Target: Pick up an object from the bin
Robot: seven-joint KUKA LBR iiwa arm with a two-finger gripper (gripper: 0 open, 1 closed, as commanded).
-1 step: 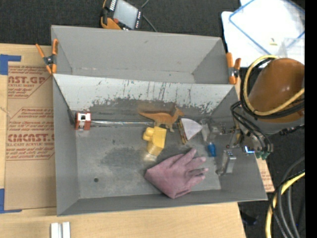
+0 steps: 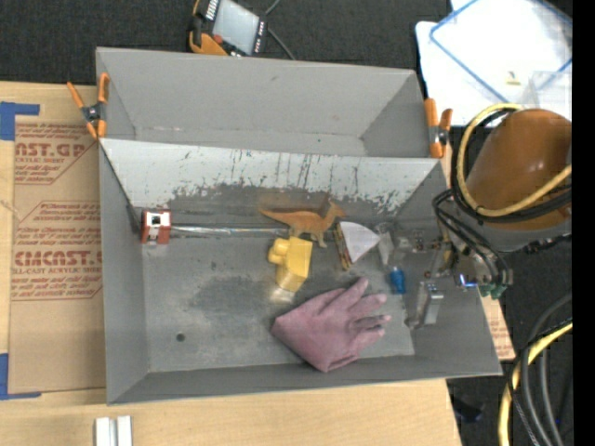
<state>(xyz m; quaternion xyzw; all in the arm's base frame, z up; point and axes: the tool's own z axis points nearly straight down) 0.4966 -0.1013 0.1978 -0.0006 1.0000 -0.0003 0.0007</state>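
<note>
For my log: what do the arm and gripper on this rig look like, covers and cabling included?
The arm wears a rounded, glossy orange-brown cover. A yellow cable loops round the cover, with black cables bundled beneath it. The gripper is a small grey-metal assembly with exposed wiring.

Single overhead cam, slightly oblique, mid-range on whole bin [image 2: 260, 100], arm [image 2: 521, 165] at view's R.

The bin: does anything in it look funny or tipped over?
The orange toy dinosaur seems to lie on its side by the back wall, not standing on its feet. Nothing looks spilled or broken.
</note>
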